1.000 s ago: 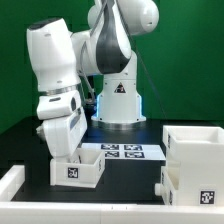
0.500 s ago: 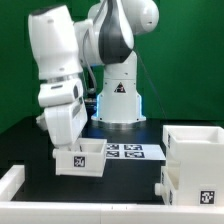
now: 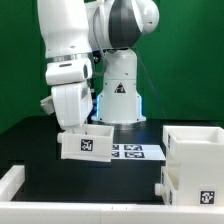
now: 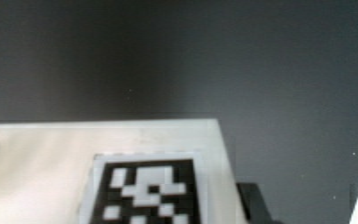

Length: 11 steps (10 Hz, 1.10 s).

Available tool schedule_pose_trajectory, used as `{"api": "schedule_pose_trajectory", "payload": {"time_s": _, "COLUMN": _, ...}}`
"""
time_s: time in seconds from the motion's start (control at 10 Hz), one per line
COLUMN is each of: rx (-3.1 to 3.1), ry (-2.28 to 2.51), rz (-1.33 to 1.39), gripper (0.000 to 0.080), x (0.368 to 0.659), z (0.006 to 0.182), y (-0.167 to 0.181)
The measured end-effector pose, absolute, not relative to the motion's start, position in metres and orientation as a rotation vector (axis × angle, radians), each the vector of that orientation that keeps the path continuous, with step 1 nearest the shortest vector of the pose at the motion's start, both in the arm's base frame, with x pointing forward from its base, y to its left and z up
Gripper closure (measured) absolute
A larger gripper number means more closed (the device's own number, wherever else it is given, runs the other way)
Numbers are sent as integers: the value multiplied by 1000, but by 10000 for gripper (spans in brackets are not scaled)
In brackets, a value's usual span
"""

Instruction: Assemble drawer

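Exterior view, left to right: the gripper (image 3: 76, 127), clamped on the drawer (image 3: 87, 143), holds it tilted above the table (image 3: 40, 160); the marker board (image 3: 128, 151) with square tags; the large white box (image 3: 195, 160). No legible writing.

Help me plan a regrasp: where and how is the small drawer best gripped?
Grip the drawer by a thin upright side wall at its open top, coming from above, as the tool does now. The wall fits between two fingers, and it hangs lifted and tilted above the table.
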State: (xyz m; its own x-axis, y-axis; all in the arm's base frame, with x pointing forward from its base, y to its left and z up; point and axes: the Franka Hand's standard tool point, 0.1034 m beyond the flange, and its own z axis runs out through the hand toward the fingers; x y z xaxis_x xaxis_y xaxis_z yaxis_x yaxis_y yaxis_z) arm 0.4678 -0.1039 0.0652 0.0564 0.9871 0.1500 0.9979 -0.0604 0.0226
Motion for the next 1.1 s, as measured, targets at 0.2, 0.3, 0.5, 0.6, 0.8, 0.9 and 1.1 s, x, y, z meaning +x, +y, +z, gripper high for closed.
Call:
{"api": "schedule_pose_trajectory", "payload": {"time_s": 0.2, "rx": -2238, "ry": -2064, "rz": -175, "gripper": 761, "x": 485, "z": 71, "y": -93}}
{"api": "schedule_pose_trajectory", "payload": {"time_s": 0.3, "rx": -2214, "ry": -2085, "rz": -183, "gripper": 761, "x": 511, "z": 78, "y": -83}}
{"api": "schedule_pose_trajectory", "payload": {"time_s": 0.5, "rx": -2188, "ry": -2109, "rz": -209, "gripper": 761, "x": 559, "z": 94, "y": -60}}
{"api": "schedule_pose_trajectory", "payload": {"time_s": 0.6, "rx": -2189, "ry": -2122, "rz": -223, "gripper": 761, "x": 560, "z": 93, "y": -56}}
{"api": "schedule_pose_trajectory", "payload": {"time_s": 0.8, "rx": -2190, "ry": -2114, "rz": -217, "gripper": 761, "x": 557, "z": 91, "y": -58}}
{"api": "schedule_pose_trajectory", "payload": {"time_s": 0.9, "rx": -2189, "ry": -2114, "rz": -216, "gripper": 761, "x": 557, "z": 90, "y": -57}}
{"api": "schedule_pose_trajectory", "payload": {"time_s": 1.1, "rx": -2191, "ry": -2092, "rz": -204, "gripper": 761, "x": 556, "z": 82, "y": -48}}
